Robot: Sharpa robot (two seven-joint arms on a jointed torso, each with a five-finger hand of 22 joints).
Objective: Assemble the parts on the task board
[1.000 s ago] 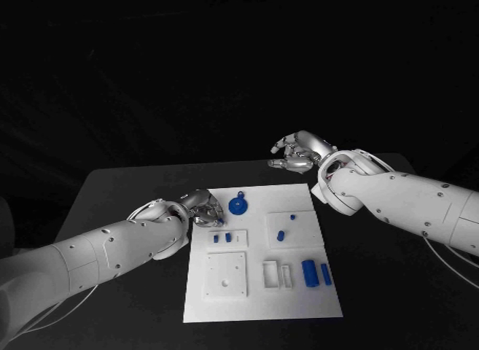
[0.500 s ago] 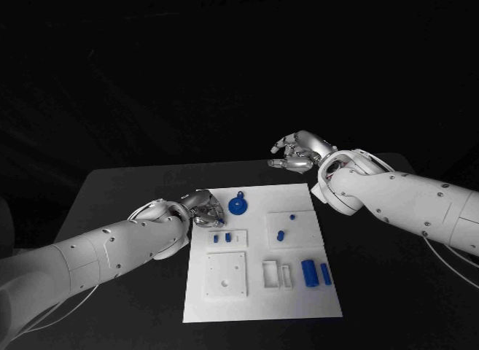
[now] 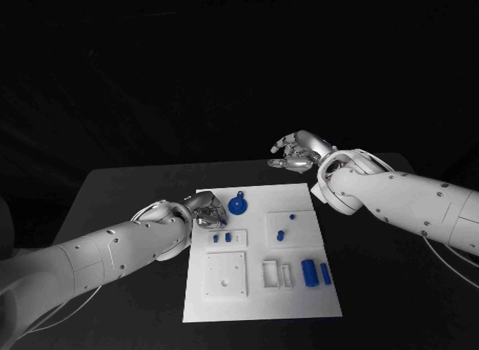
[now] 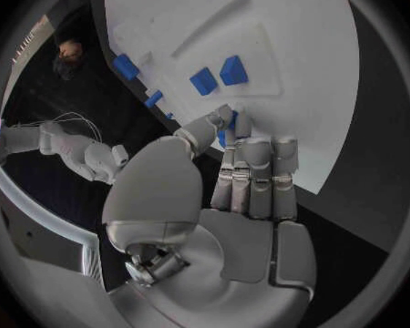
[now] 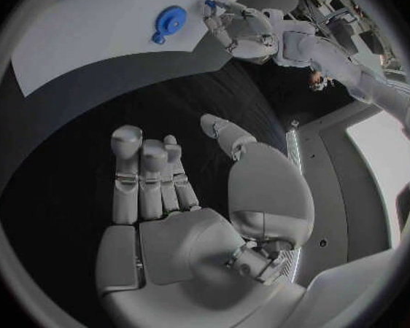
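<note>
The white task board (image 3: 262,306) lies in the middle of the table. My left hand (image 3: 205,211) is down at the board's far left edge, next to a round blue part (image 3: 238,205). In the left wrist view this hand (image 4: 237,197) pinches a small blue part (image 4: 226,134) between thumb and a fingertip, just over the board's edge (image 4: 296,58). Two small blue pieces (image 3: 222,238) sit in a raised plate, two more (image 3: 286,226) on the plate to their right. My right hand (image 3: 298,154) floats beyond the board's far edge, fingers loosely apart, holding nothing.
Two blue cylinders (image 3: 316,273) lie near the board's right side beside white slotted blocks (image 3: 277,274). A white square plate (image 3: 227,274) with a hole sits at the near left. The right wrist view shows the round blue part (image 5: 171,20) and my left hand (image 5: 246,29) across bare black table.
My left hand has edged slightly to the right, further over the board's edge. The right hand has stayed in place.
</note>
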